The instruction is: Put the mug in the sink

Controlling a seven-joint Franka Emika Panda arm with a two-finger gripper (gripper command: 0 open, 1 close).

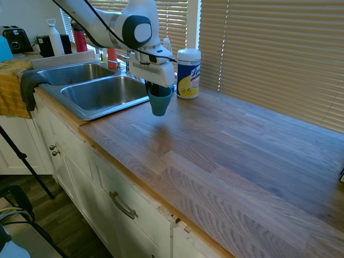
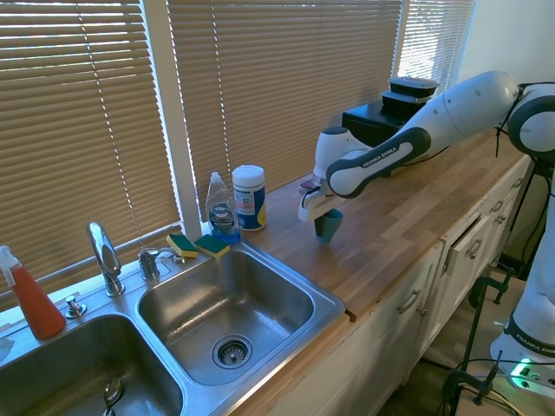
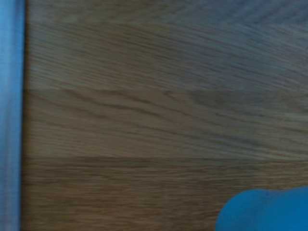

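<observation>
Now mug (image 1: 160,103) in tool (image 1: 156,92)

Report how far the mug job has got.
Done: the hand is shut on the small teal-blue tapered mug and holds it clear of the wooden countertop. In hand: carrying it. Left: move it over the stainless-steel sink, beside it, and release it in a basin.

One hand fingertip hidden inside mug (image 1: 160,102)

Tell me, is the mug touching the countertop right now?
Apart. The first exterior view shows the mug hanging from the gripper, with bare countertop visible beneath its base.
</observation>
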